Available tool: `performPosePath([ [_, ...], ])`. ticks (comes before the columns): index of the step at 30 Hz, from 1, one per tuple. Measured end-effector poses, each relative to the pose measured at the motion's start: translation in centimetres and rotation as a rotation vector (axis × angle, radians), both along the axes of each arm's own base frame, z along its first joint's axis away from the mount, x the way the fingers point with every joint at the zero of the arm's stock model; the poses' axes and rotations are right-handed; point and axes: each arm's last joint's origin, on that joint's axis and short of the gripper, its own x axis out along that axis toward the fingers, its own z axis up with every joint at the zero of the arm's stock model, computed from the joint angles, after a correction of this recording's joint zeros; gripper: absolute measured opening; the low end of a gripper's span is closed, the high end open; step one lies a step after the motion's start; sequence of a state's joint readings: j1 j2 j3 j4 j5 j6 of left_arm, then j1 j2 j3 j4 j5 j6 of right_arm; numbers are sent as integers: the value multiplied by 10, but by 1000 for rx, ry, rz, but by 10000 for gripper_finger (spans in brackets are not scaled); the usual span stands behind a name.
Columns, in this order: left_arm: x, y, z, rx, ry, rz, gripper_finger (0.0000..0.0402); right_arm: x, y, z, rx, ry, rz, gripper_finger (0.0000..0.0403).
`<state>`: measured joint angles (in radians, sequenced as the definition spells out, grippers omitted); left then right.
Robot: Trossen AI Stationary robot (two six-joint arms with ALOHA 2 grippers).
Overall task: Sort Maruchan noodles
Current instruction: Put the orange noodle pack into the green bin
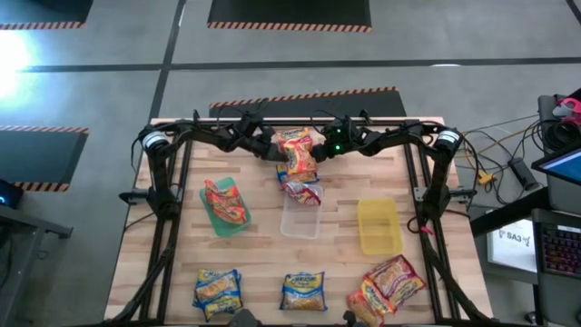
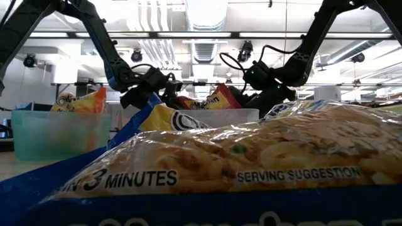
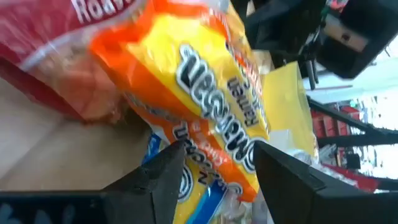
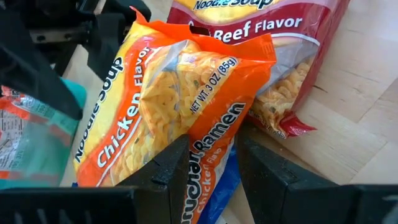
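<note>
High view: wooden table, grey floor; only the right jaw pinches orange packet.

Green bin, clear bin and yellow bin in a row on the wooden table.

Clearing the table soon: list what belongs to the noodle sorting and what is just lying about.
Job: orange packet between left claw and right claw; red packets; blue packets; green bin, clear bin, yellow bin.
Lying about: cables, keyboard.
</note>
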<state>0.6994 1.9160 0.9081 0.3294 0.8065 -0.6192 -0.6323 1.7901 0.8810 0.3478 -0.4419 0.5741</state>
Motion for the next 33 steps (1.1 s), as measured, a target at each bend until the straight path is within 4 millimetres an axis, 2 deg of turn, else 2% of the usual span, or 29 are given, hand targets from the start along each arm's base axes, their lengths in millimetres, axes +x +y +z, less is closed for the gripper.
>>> performPosePath([
  [6,-1,-2,1,-49,-29,-64,209,0,0,0,2,-1,1,123],
  [10,-4,-3,-4,-76,41,-27,221,1,2,0,6,-3,11,123],
  [26,12,-11,-1,-37,138,168,224,9,13,1,1,-10,50,123],
  [33,20,-9,9,-4,30,174,224,18,16,9,-42,-27,89,123],
])
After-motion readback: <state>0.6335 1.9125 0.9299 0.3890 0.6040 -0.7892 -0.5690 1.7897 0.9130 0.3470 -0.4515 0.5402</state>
